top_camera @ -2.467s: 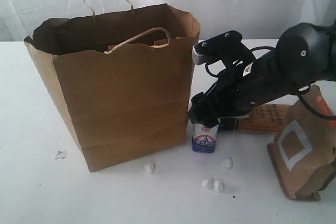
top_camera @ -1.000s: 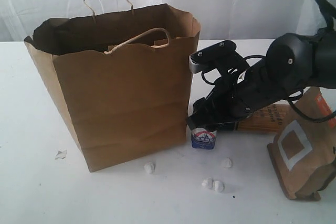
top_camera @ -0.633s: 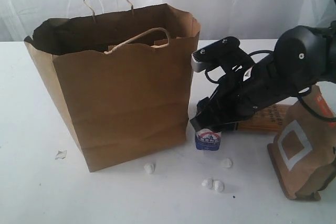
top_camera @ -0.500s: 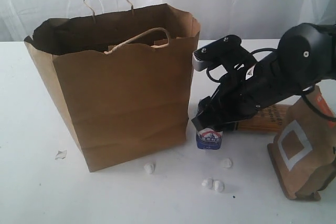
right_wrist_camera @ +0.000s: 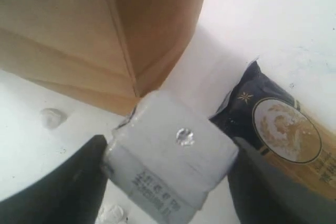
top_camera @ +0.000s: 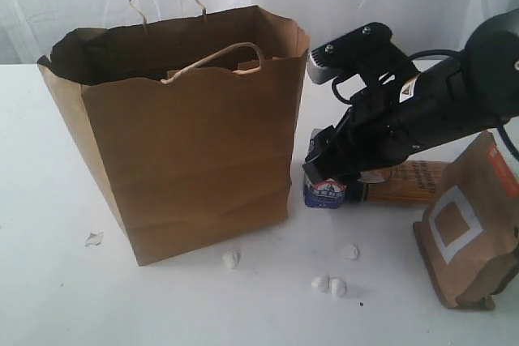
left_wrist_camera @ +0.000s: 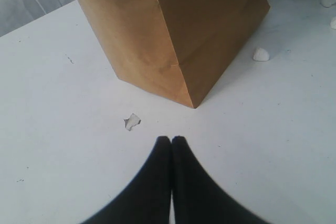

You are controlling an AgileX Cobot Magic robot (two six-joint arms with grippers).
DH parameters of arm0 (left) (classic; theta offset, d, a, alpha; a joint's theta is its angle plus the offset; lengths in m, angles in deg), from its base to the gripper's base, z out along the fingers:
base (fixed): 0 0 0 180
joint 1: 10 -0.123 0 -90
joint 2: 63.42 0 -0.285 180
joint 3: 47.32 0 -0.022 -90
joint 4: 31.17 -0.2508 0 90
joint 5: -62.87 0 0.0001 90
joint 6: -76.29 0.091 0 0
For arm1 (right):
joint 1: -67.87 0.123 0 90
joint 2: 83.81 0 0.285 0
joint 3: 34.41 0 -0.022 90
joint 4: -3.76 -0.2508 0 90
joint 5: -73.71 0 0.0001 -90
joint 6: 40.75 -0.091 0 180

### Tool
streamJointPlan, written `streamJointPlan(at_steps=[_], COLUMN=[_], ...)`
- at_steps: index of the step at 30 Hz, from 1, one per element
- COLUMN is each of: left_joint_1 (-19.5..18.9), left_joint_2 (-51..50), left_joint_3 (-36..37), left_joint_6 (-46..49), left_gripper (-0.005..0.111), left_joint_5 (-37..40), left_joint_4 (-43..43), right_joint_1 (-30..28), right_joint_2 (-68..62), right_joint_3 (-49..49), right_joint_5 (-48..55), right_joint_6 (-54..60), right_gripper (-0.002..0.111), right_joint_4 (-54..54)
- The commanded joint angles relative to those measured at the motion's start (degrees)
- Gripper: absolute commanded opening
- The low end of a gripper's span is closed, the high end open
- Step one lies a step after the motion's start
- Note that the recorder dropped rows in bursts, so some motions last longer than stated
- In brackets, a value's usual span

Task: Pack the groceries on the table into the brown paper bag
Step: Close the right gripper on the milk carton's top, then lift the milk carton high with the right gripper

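The right gripper's (right_wrist_camera: 170, 174) jaws stand fairly wide and are closed on the small white-blue carton (top_camera: 325, 192). One dark finger (right_wrist_camera: 79, 182) presses each of two opposite sides, and the carton's white top faces the wrist camera. The carton hangs upright just beside the lower right corner of the brown paper bag (top_camera: 186, 151), close to it but not clearly touching. Whether the carton's base meets the table (top_camera: 49, 281) I cannot tell.

The left gripper's (left_wrist_camera: 171, 145) jaws are pressed fully together with nothing between them. They hover over bare tabletop, near a bottom corner of the bag and a small torn white scrap (left_wrist_camera: 132, 121).

The bag stands upright and open in the left and middle part of the table, its back toward the far edge, both loop handles up. The dark-blue spaghetti packet (right_wrist_camera: 273, 124) lies flat on the table just behind the held carton, reaching away to the right under the right arm. The brown pouch with orange label (top_camera: 466, 232) stands toward the table's right side, nearer the front edge, apart from the carton. A few small white crumbs (top_camera: 328, 284) lie on the table in front of the bag and carton.
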Motion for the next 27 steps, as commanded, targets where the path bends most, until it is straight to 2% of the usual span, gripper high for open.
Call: streamJointPlan(at_steps=[1,27], left_joint_1=[0.03,0.03], left_joint_2=[0.23,0.23], left_joint_3=[0.23,0.23], left_joint_6=[-0.10,-0.10], left_gripper=[0.000,0.000], left_joint_5=[0.04,0.04], left_joint_4=[0.16,0.16], right_joint_1=[0.04,0.04], right_joint_2=[2.14,9.63], right_joint_3=[-0.12,-0.12], right_joint_5=[-0.85,-0.97], right_joint_6=[-0.24,-0.24], right_gripper=[0.000,0.000], right_joint_4=[0.61,0.84])
